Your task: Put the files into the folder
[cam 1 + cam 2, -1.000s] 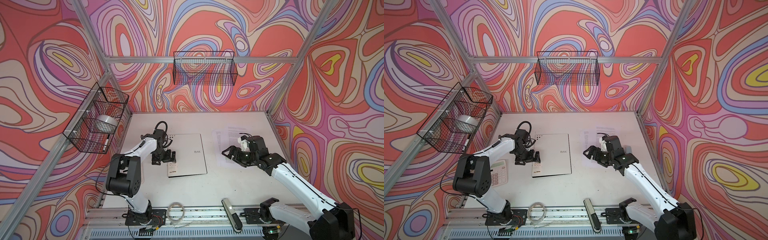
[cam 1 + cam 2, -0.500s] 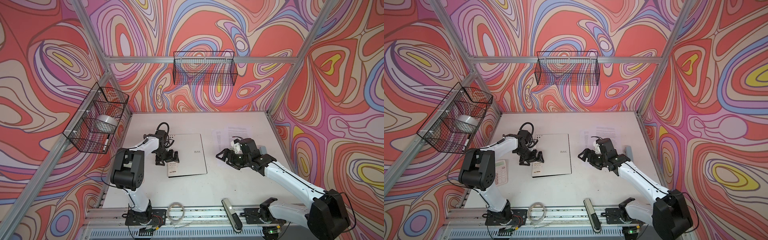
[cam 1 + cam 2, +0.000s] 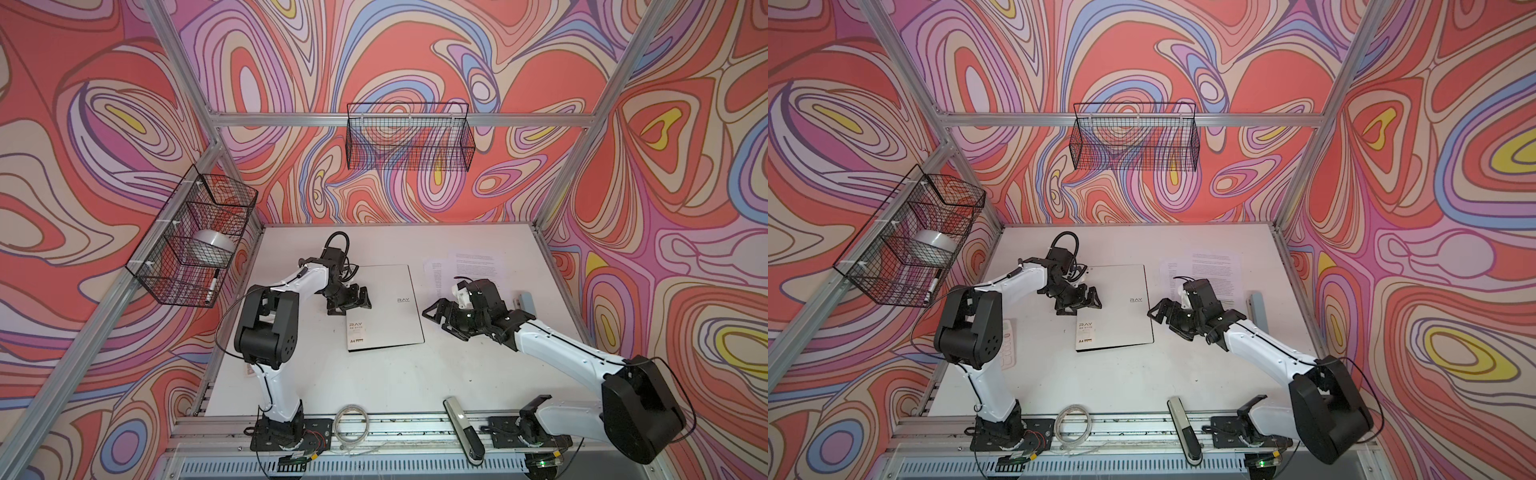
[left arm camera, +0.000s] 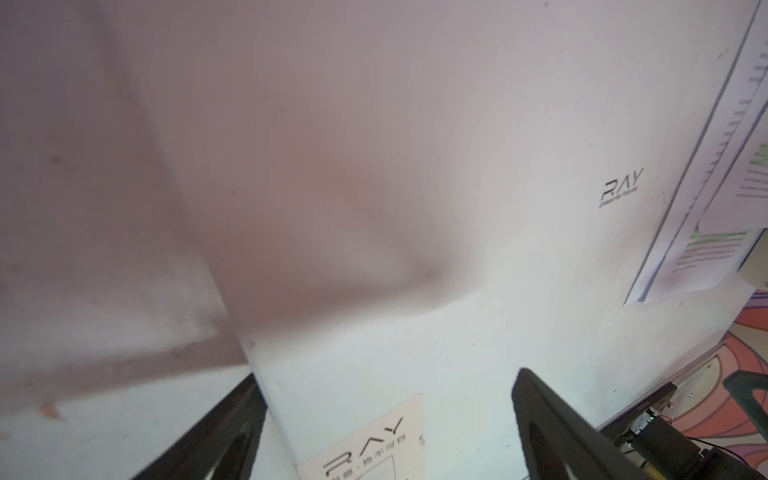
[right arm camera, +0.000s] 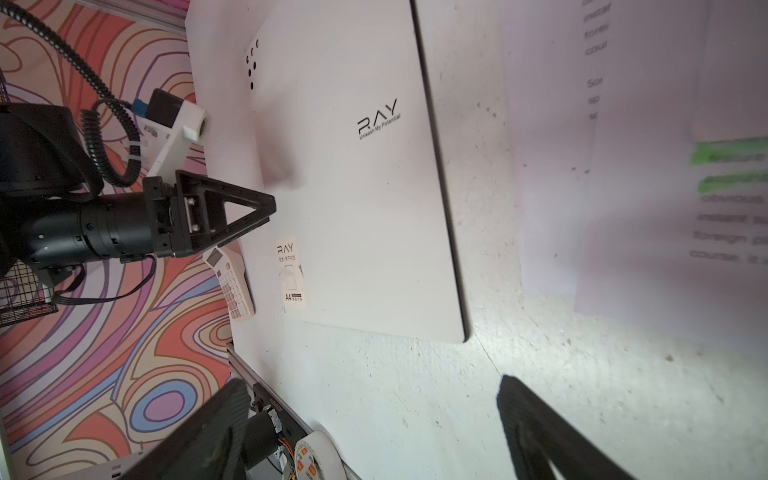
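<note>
Left claw (image 3: 349,306) gapes astride one edge of the closed folder (image 3: 388,286) (right claw (image 3: 437,319) apart too).

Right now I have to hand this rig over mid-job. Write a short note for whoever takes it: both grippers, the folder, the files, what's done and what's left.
The left gripper is open, jaws astride the left edge of the folder, gripping nothing.
The right gripper is open and empty, over the table between the folder and the files.
The folder lies closed and flat mid-table.
The files are loose overlapping sheets right of it, partly hidden by the right arm.
Done: nothing filed.
Left: open the cover, move the sheets in, close it.
</note>
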Action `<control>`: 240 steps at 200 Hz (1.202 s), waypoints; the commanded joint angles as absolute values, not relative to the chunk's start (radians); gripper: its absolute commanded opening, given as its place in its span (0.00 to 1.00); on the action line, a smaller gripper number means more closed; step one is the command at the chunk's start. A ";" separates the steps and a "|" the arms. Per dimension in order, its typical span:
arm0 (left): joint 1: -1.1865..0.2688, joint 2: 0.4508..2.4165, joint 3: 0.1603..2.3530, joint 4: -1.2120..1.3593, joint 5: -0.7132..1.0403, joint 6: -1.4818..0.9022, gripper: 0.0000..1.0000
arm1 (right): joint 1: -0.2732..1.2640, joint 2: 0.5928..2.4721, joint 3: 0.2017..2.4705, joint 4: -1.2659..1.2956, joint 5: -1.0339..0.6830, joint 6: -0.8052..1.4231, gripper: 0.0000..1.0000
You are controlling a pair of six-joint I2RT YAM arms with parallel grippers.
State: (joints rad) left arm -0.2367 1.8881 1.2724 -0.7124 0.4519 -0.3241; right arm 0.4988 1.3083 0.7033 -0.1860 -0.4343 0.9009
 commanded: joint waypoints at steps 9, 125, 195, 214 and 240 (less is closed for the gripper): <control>-0.280 1.905 1.296 -0.675 0.503 -0.350 0.93 | 0.534 1.362 0.757 -0.128 -0.426 0.925 0.99; -0.267 1.677 1.332 -0.841 0.273 -0.235 0.96 | 0.812 1.453 0.683 0.113 -0.321 1.277 0.98; -0.267 1.595 1.327 -0.862 0.258 -0.244 0.96 | 0.892 1.572 0.624 0.343 -0.201 1.431 0.96; -0.267 1.594 1.325 -0.863 0.258 -0.242 0.96 | 0.900 1.605 0.614 0.396 -0.196 1.456 0.96; -0.267 1.591 1.326 -0.861 0.266 -0.247 0.96 | 0.905 1.633 0.594 0.494 -0.172 1.487 0.95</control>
